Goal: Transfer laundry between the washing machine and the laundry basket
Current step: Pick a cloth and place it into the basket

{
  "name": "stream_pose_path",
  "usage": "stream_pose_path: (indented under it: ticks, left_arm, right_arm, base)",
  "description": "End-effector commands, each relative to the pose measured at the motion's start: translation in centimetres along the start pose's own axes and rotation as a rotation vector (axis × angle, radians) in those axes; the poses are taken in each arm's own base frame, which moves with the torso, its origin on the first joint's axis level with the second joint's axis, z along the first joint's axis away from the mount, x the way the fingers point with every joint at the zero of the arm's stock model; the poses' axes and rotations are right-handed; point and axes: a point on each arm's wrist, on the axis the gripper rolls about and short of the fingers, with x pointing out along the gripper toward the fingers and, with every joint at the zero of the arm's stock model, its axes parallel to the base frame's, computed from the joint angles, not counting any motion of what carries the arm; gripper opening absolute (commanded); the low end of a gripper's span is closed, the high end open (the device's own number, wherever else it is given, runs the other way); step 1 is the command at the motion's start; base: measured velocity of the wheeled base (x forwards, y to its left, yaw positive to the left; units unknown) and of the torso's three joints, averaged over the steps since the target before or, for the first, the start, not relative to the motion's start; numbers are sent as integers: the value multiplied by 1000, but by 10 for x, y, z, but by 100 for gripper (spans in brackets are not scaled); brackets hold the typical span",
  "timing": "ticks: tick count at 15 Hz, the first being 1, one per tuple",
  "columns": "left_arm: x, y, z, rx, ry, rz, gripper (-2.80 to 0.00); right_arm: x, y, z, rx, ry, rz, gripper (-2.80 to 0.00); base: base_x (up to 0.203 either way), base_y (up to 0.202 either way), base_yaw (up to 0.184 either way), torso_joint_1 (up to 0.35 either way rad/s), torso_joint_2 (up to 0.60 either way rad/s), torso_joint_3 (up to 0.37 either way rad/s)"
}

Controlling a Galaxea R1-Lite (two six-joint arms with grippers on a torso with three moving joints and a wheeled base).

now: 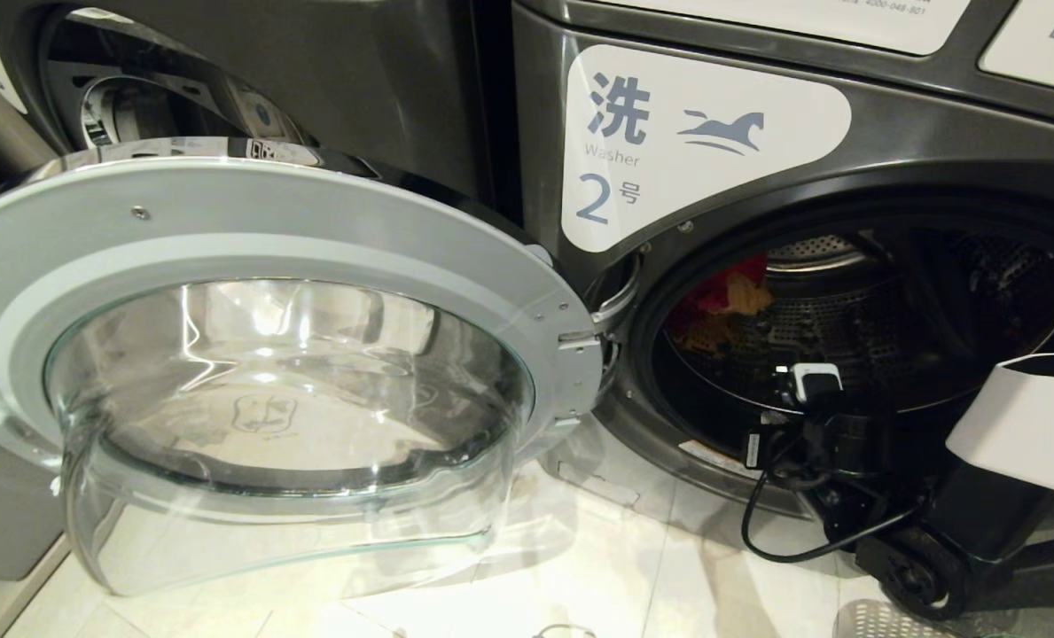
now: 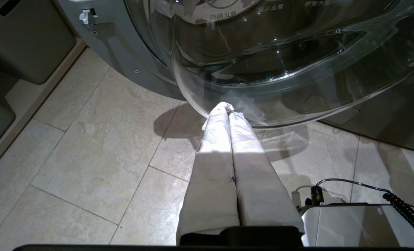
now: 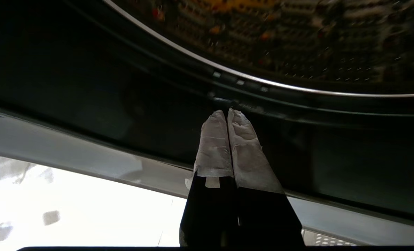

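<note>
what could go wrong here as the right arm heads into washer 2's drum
1. The right gripper is shut at the dark door seal; going in like that, it may catch the rim or fail to grab anything.
2. The laundry lies deep against the drum's far left side, so a short reach may miss it.
3. The open door swings close to the parked left gripper; shifting the base might bump it.

dim drum | glare on glass door | floor overexposed
</note>
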Motion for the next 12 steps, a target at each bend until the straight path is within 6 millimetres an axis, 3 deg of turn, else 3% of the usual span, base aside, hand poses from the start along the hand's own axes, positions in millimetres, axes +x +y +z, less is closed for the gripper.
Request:
stream_pose_path:
  ticks: [1, 8, 12]
  left_arm:
    - [0, 0, 0, 0, 1, 0, -280]
    - [0, 0, 0, 0, 1, 0, -280]
    - [0, 0, 0, 0, 1, 0, -280]
  right_arm:
    - [9, 3, -5, -6, 26, -1, -280]
    - [22, 10, -2, -2, 60, -3, -280]
    - [37, 18, 12, 19, 0, 3, -280]
  base:
    - [0, 0, 0, 0, 0, 0]
    - [0, 0, 0, 0, 0, 0]
    - [0, 0, 0, 0, 0, 0]
